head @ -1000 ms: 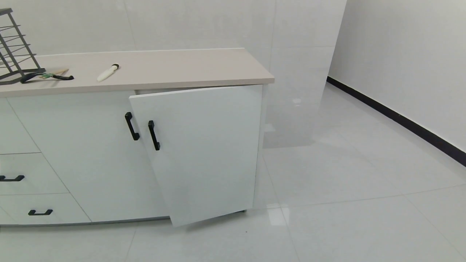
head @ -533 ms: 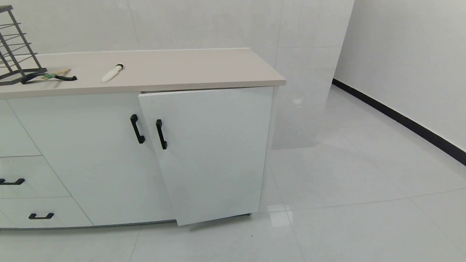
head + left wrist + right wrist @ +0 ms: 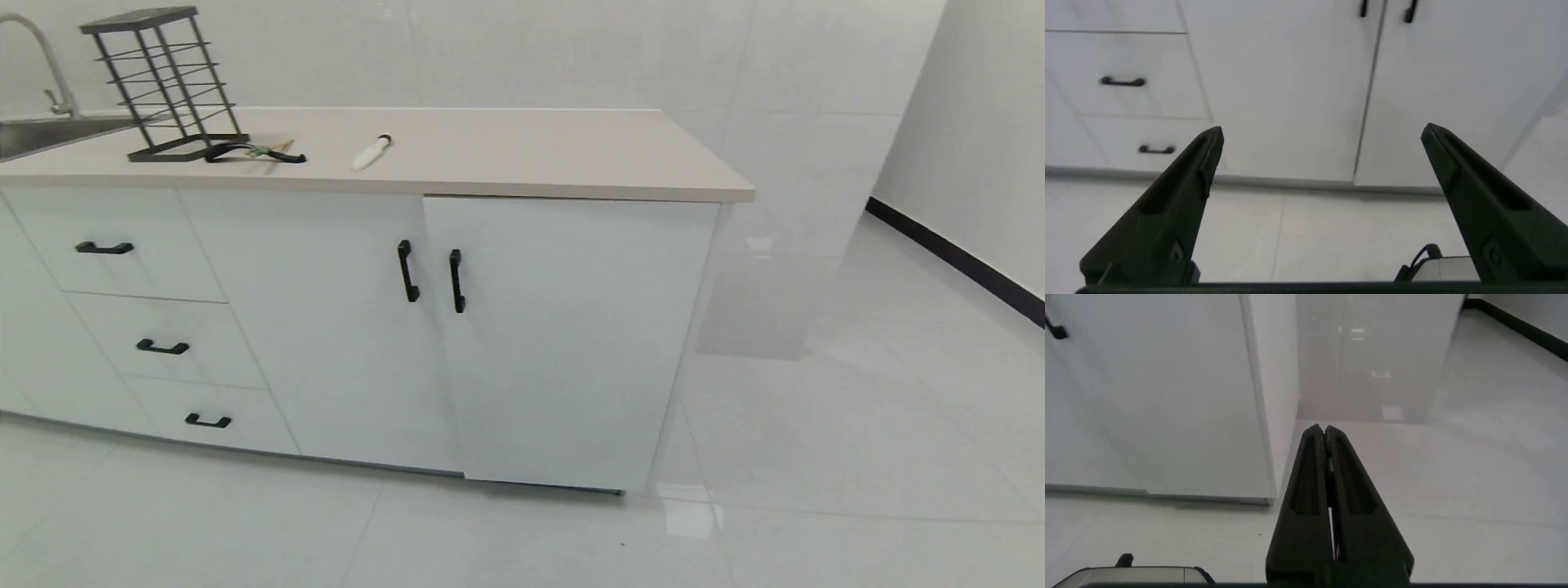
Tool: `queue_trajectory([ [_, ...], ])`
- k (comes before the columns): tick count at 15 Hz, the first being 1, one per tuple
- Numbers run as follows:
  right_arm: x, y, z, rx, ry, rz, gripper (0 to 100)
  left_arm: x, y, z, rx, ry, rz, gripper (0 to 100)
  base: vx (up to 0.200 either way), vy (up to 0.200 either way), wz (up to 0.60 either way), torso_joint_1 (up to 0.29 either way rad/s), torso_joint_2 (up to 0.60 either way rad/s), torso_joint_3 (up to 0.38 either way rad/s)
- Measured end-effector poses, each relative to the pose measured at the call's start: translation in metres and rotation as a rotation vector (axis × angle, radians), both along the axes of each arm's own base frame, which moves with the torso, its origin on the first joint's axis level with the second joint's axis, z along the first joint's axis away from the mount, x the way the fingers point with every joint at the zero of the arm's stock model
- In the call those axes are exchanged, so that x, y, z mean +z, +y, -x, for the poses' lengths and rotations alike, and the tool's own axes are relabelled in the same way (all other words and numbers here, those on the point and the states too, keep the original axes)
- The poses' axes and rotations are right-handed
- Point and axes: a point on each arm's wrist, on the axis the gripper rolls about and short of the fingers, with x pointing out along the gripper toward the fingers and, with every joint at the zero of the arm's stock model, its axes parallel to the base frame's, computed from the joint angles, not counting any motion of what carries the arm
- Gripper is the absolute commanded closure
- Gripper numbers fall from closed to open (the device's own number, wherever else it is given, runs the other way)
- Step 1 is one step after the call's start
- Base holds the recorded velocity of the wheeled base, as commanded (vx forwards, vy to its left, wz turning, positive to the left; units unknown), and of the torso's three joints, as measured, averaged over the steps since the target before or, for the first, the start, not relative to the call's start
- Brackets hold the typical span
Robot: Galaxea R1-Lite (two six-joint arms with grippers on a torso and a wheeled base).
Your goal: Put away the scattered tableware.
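On the beige countertop [image 3: 531,155] lies a white utensil with a black end [image 3: 371,153]. To its left, a black-handled utensil with green and wooden parts [image 3: 257,153] rests against the foot of a dark wire rack [image 3: 163,82]. My left gripper [image 3: 1323,135] is open and empty, held low in front of the white cabinet doors [image 3: 1290,82]. My right gripper [image 3: 1324,433] is shut with nothing in it, low over the floor near the cabinet's right corner [image 3: 1261,400].
A steel sink [image 3: 49,135] with a faucet [image 3: 41,57] sits at the counter's left end. Below are three drawers [image 3: 122,253] and two doors with black handles [image 3: 456,280], both flush. Glossy tiled floor [image 3: 816,449] stretches to the right, up to a wall.
The head camera has swung left, bringing the rack, sink and drawers into view. The right cabinet door, ajar before, has swung in and now sits shut.
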Motion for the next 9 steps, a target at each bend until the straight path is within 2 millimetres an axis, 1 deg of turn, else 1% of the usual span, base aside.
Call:
queue_trajectory([
  [2,0.0001,0.0,0.0,0.0,0.0,-0.001,100,0.0,0.0,0.0,0.0,0.0,0.0,0,0.0,0.0,0.6,0.005,0.01,0.002],
  [3,0.0002,0.0,0.0,0.0,-0.001,-0.001,100,0.0,0.0,0.0,0.0,0.0,0.0,0,0.0,0.0,0.0,0.0,0.0,0.0],
  [9,0.0,0.0,-0.0001,0.0,0.001,-0.003,100,-0.0001,0.0,0.0,0.0,0.001,0.0,0,0.2,0.2,0.0,0.001,0.0,0.0],
])
